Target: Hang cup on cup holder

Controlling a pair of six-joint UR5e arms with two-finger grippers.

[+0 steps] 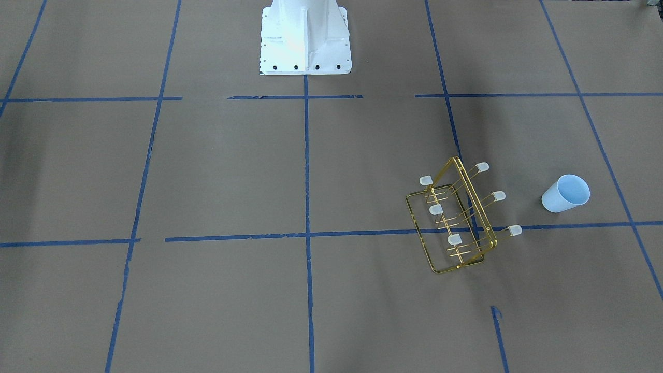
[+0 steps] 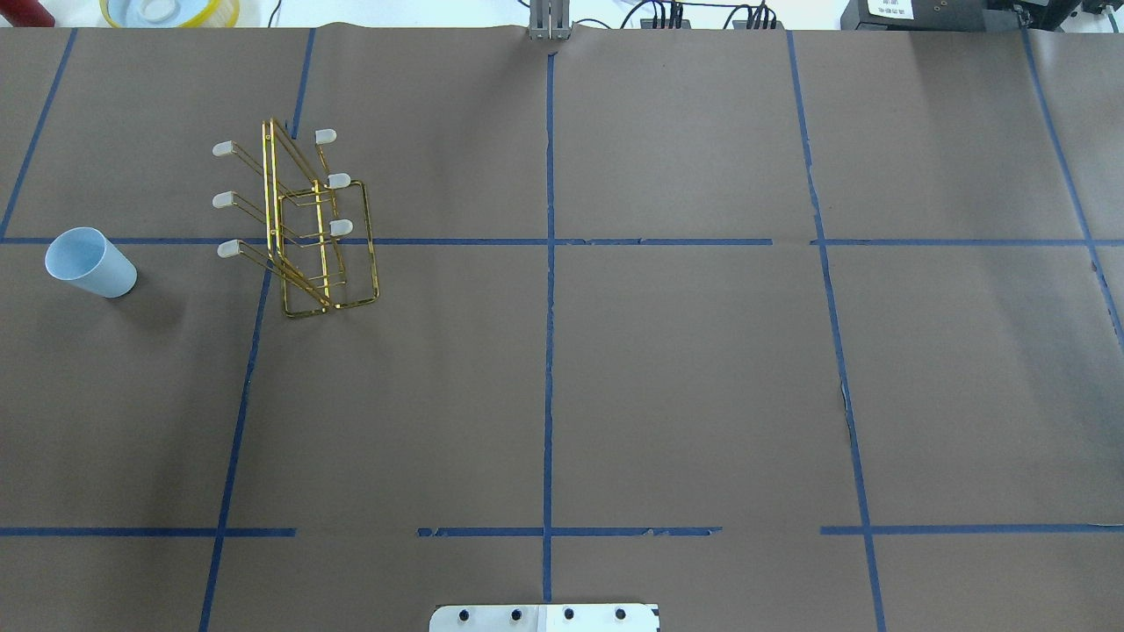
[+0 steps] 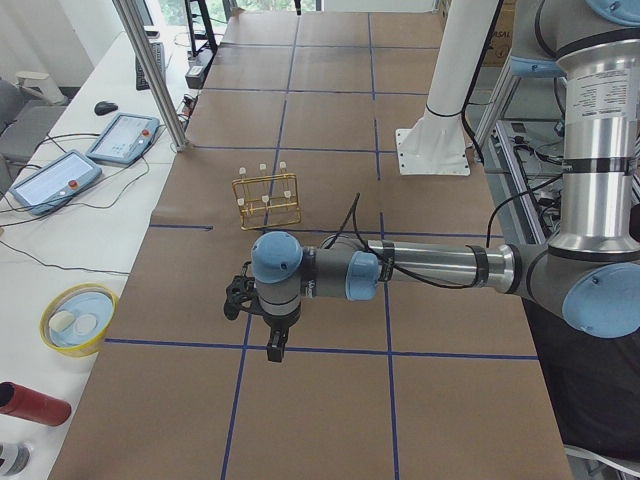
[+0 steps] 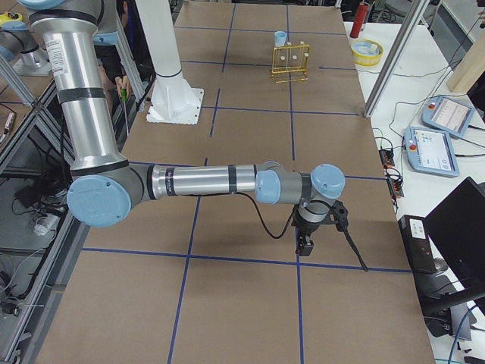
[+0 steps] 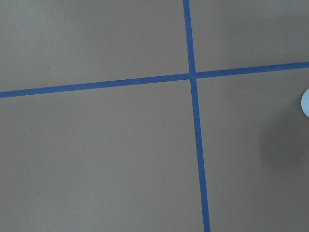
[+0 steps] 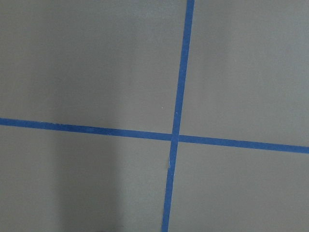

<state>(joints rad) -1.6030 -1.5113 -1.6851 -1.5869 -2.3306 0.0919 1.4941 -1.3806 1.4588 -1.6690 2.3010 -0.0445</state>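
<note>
The pale blue cup [image 1: 565, 193] stands upright on the brown table, mouth up, in the overhead view [image 2: 90, 262] at the far left. Its rim just shows at the right edge of the left wrist view [image 5: 306, 102]. The gold wire cup holder [image 1: 456, 217] stands beside it, apart, all its white-capped prongs bare; it shows in the overhead view [image 2: 303, 224]. My left gripper [image 3: 272, 345] hangs over the table's left end, nearer than the holder [image 3: 267, 200]. My right gripper [image 4: 307, 241] hangs over the right end, far from the cup [image 4: 280, 37]. I cannot tell whether either is open.
The robot's white base [image 1: 304, 39] stands at the table's middle edge. Blue tape lines [image 2: 549, 307] grid the table. A yellow-rimmed bowl [image 3: 78, 318], a red can [image 3: 30, 405] and tablets [image 3: 50, 180] lie on the side bench beyond the table.
</note>
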